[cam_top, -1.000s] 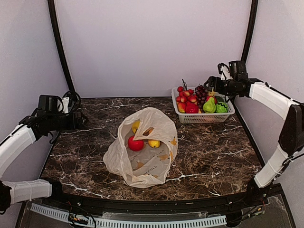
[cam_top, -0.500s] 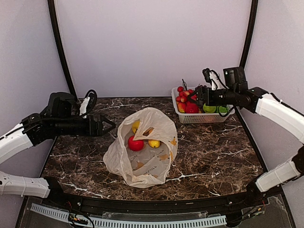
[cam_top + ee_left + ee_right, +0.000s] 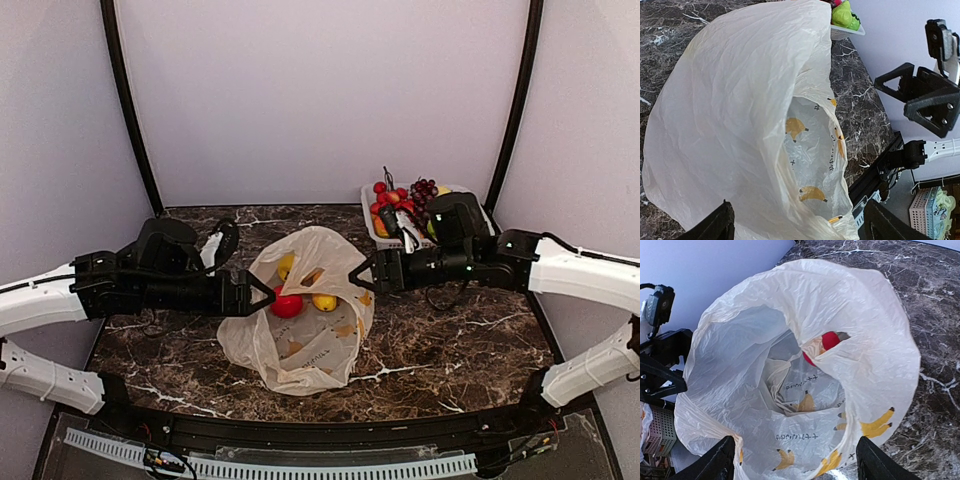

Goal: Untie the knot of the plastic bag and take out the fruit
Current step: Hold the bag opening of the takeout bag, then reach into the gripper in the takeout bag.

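The plastic bag [image 3: 300,335] lies in the middle of the marble table, its mouth gaping toward the front. Fruit shows inside it: a red ball [image 3: 286,303] and two yellow pieces [image 3: 323,301]. The knot is not in view. My left gripper [image 3: 258,297] is open at the bag's left edge, and the left wrist view has its jaws [image 3: 800,230] wide apart over the bag's side [image 3: 730,125]. My right gripper [image 3: 358,277] is open at the bag's right edge. In the right wrist view [image 3: 797,465] it looks into the mouth, where the red ball [image 3: 830,339] peeks out.
A white mesh basket [image 3: 430,247] at the back right holds red berries, dark grapes, a green piece and other fruit. Dark marble table [image 3: 460,330] surrounds the bag. A black frame runs along the table's near edge [image 3: 320,430].
Both arms have swung in from the sides to the bag. The right gripper left the basket and dropped to the bag's right edge; the left came to its left edge. The bag has not moved.
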Tool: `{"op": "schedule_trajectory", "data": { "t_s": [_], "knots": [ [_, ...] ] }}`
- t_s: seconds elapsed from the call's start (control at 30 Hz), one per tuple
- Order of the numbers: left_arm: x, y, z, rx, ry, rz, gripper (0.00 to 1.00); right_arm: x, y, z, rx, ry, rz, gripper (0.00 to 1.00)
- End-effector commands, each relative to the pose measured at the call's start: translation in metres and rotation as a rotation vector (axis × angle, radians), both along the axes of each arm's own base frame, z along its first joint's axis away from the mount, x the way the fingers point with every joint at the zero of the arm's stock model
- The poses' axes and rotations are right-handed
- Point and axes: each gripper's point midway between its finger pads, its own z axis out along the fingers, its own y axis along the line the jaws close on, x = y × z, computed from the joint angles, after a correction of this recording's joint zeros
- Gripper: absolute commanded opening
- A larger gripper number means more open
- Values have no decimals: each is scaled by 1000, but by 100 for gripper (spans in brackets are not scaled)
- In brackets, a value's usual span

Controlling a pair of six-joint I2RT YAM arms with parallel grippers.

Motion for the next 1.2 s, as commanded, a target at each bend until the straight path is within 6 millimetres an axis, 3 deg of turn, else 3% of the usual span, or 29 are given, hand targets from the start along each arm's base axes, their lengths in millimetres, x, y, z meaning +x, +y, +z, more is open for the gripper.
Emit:
{"op": "schedule_trajectory", "data": {
  "t_s": [0.0,0.13,0.2,0.3,0.4,0.57,0.67,0.97,1.17],
  "knots": [
    [5,-3,-14,34,18,52,88,-13,19,-6,-16,-16,-63,79],
    [8,-2,-20,73,25,66,72,-33,39,-19,-53,-12,-39,72],
    [9,-2,-22,86,30,67,55,-39,50,-23,-69,-17,-29,67],
    [8,-2,-23,88,32,63,39,-48,69,-28,-85,-28,9,63],
    [7,-1,-21,88,28,62,22,-54,91,-33,-106,-41,43,61],
    [5,8,-23,94,24,76,4,-50,110,-51,-137,-38,18,58],
    [2,10,-27,103,30,71,1,-40,114,-62,-162,-40,-30,59],
    [2,10,-25,115,8,45,1,-4,125,-90,-234,-60,-114,80],
    [1,13,-30,119,8,54,1,23,139,-101,-262,-116,-140,86]
  ]
}}
